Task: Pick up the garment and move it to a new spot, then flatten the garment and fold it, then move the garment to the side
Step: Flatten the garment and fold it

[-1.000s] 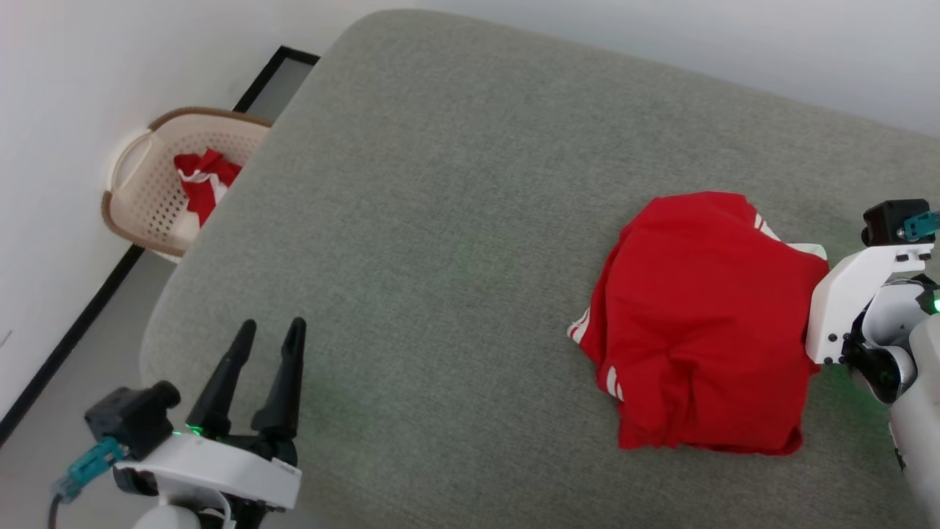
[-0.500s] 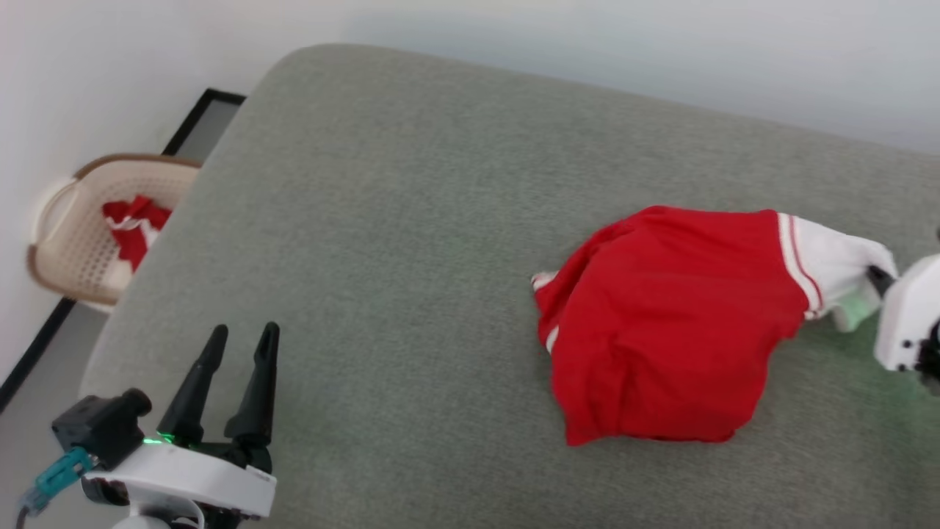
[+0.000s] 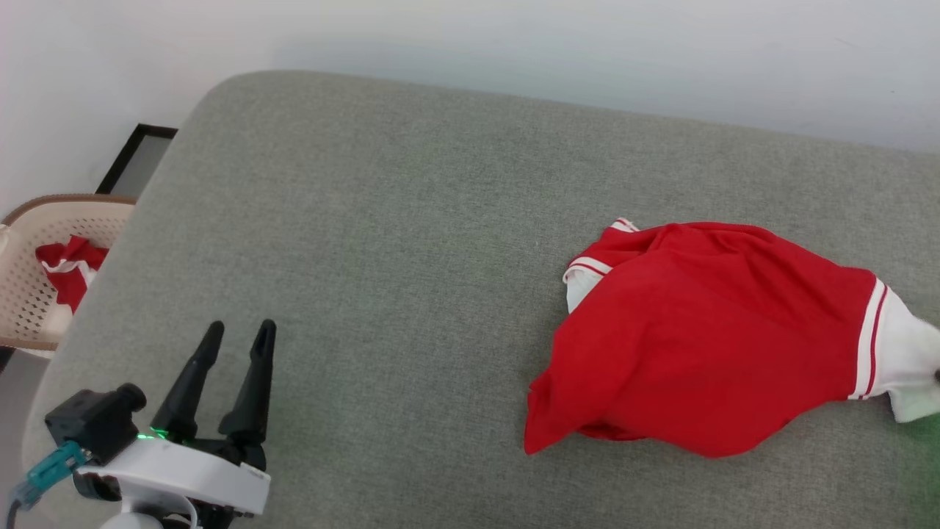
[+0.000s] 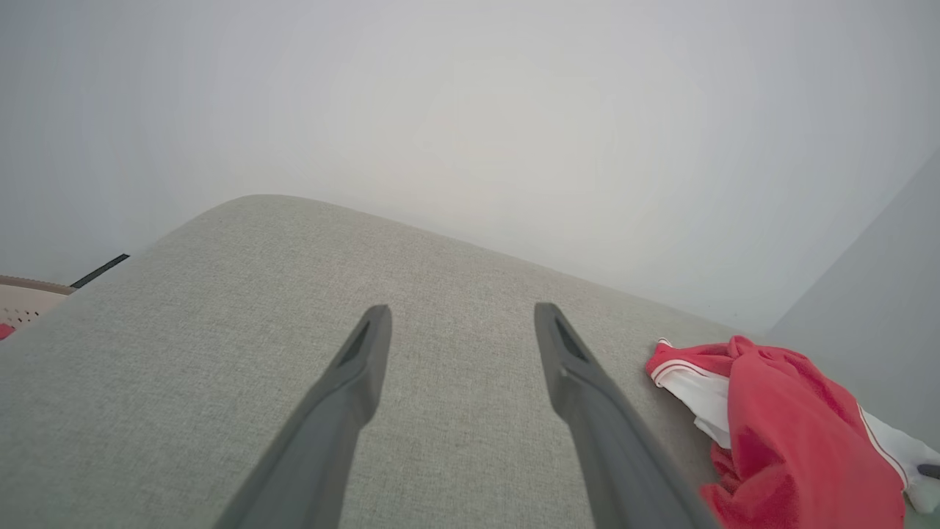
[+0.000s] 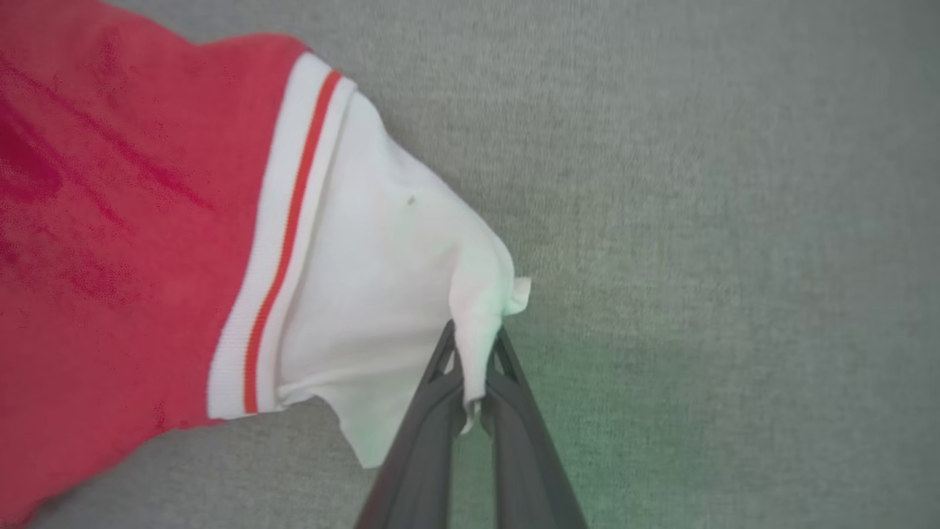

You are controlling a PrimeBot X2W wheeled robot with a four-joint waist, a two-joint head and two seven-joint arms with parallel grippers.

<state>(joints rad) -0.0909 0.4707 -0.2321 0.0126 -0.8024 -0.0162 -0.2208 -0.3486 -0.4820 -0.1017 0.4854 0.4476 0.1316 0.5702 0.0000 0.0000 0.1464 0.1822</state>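
No readable text, labels, brands or numbers on any surface.

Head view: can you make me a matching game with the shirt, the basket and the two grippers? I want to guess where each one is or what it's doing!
Things
1. shirt
2. basket
3. left gripper
4. right gripper

Places and states
A. shut on the white sleeve
B. open, holding nothing
C. next to the cushion, with a red cloth inside
D. lying rumpled on the grey cushion

Right pairs: 1-D, 2-C, 3-B, 4-A
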